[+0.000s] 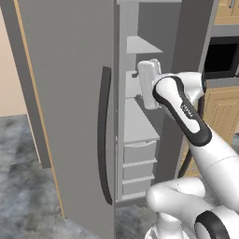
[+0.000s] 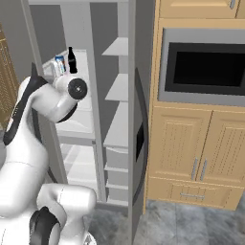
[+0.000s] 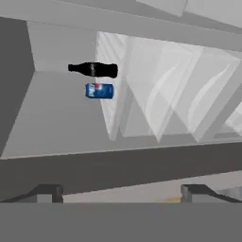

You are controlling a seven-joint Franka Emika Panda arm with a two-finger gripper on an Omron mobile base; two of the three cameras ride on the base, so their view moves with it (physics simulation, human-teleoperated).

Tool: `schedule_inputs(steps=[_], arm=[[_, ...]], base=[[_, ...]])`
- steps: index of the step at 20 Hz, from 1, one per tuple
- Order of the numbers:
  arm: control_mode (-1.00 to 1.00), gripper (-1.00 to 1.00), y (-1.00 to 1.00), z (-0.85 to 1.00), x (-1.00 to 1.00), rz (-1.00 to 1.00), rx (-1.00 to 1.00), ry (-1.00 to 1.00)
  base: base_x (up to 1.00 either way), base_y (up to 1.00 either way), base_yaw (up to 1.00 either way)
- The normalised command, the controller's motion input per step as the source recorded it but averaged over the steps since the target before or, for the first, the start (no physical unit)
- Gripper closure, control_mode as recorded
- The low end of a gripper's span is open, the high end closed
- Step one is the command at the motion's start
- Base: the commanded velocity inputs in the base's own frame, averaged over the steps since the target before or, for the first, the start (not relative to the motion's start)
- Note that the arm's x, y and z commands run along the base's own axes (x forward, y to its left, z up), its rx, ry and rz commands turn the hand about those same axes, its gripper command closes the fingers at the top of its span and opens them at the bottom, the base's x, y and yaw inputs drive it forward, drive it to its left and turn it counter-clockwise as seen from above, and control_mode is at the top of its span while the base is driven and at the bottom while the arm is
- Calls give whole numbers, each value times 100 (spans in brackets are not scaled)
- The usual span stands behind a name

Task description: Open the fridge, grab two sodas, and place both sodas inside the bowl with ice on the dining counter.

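Grey and tall, the fridge (image 1: pixel 70 93) stands with a door swung open, its long curved black handle (image 1: pixel 104 135) facing the left base camera. Inside are white shelves (image 2: pixel 117 91) and drawers lower down. On a white shelf at the back stands a small blue can (image 3: pixel 99 91) with a red and white label, just beside a dark bottle (image 3: pixel 94 70); in the hand view both appear lying sideways because the camera is rolled. The right base view shows the can (image 2: pixel 60 64) upright next to the bottle (image 2: pixel 72 61). The white arm reaches into the fridge. Its gripper (image 3: pixel 120 191) is spread wide, holding nothing, well apart from the can. Light wood cabinets (image 2: pixel 201 148) and a built-in oven (image 2: pixel 206 72) stand beside the fridge.
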Motion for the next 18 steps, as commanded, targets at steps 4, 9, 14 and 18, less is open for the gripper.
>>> schedule_inputs(steps=[4, 9, 14, 18], arm=[[-100, -100, 23, 0, 49, 13, 0, 8], [-100, -100, 52, -9, 23, 15, 0, 2], [-100, -100, 72, -11, 6, 12, 0, 0], [-100, -100, 99, -6, -35, 14, -7, -4]], base=[[0, 0, 0], [0, 0, 0], [0, 0, 0], [0, 0, 0]])
